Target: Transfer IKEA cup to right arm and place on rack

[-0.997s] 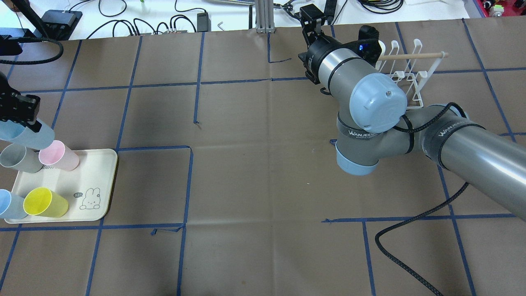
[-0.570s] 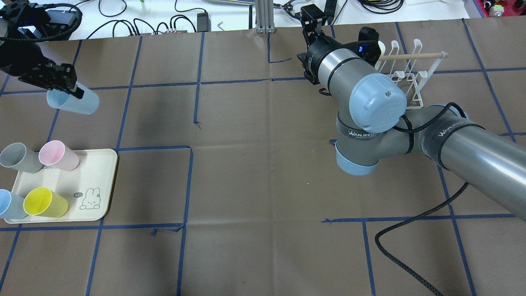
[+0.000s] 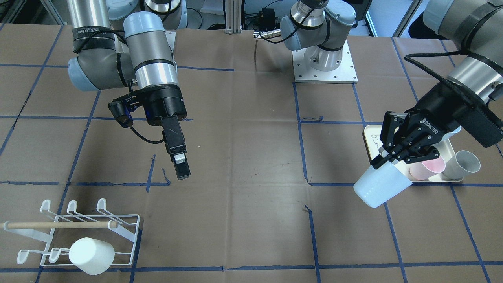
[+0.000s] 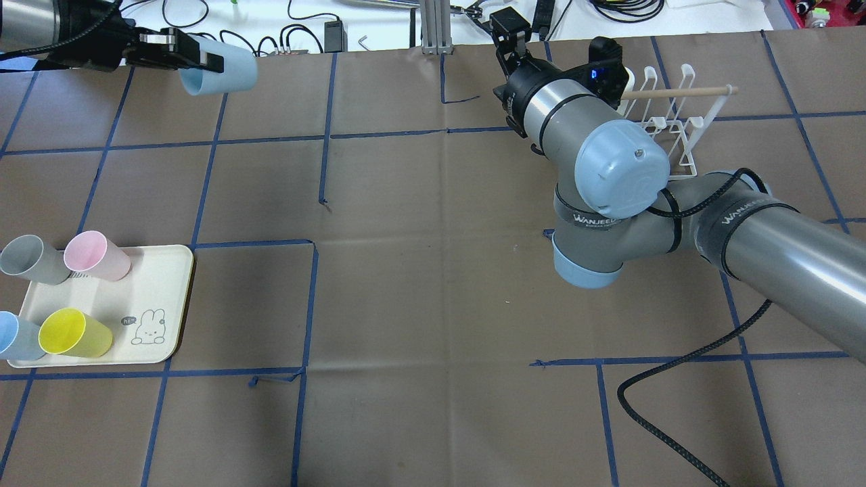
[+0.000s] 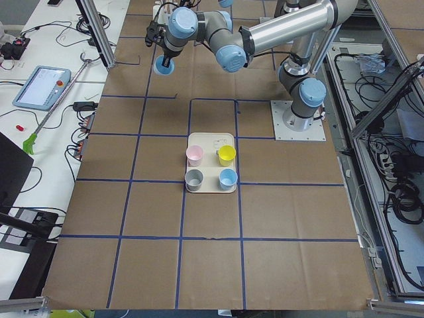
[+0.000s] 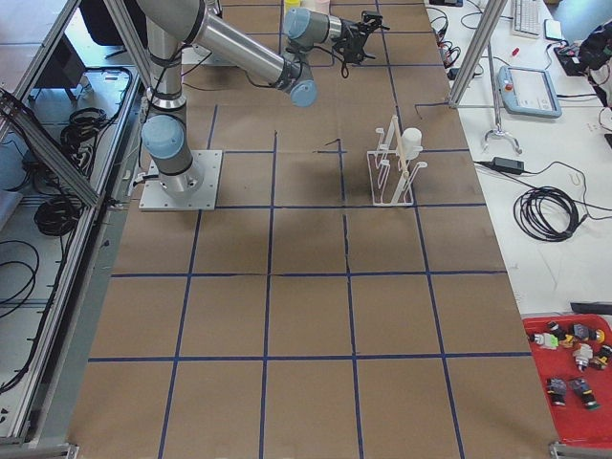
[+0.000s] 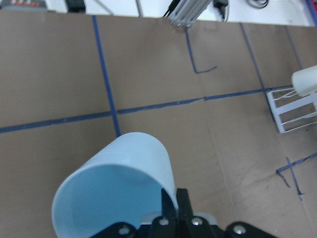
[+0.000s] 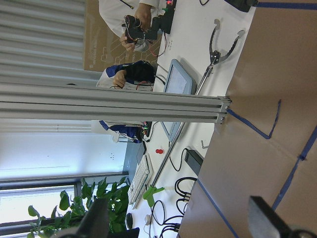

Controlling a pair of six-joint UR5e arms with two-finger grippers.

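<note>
Surface: brown paper-covered table (image 4: 433, 284), ruled into squares with blue tape; I view it through the fixed cameras and both wrist cameras.
Left gripper: I see the left gripper (image 3: 380, 162) raised over the far left of the table. Its jaws are narrowed onto the rim wall of the light-blue plastic cup (image 3: 377, 188), one finger inside the mouth and one outside.
Task cup: the light-blue plastic cup is carried off the surface, tipped nearly on its side. The open mouth faces the left gripper and the base points toward the table's middle.
Right gripper: the right gripper (image 3: 181, 169) hangs above the far middle of the table, left of the rack. On the right wrist camera I read its two fingers spread wide, with nothing between them.
Rack: the small white wire rack (image 4: 666, 125) stands at the far right. A light wooden dowel (image 4: 676, 93) lies across its hooked prongs.
Rack load: one white plastic cup (image 3: 91, 255) sits mouth-down on an end prong of the far row, at the end nearer the table's middle.
Tray: the cream rectangular tray (image 4: 162, 297) with a rabbit drawing lies at the near left. It holds a grey cup (image 4: 27, 258), a pink cup (image 4: 98, 256), a blue cup (image 4: 17, 336) and a yellow cup (image 4: 73, 333).
Separation: the held cup and the right gripper are well apart.
</note>
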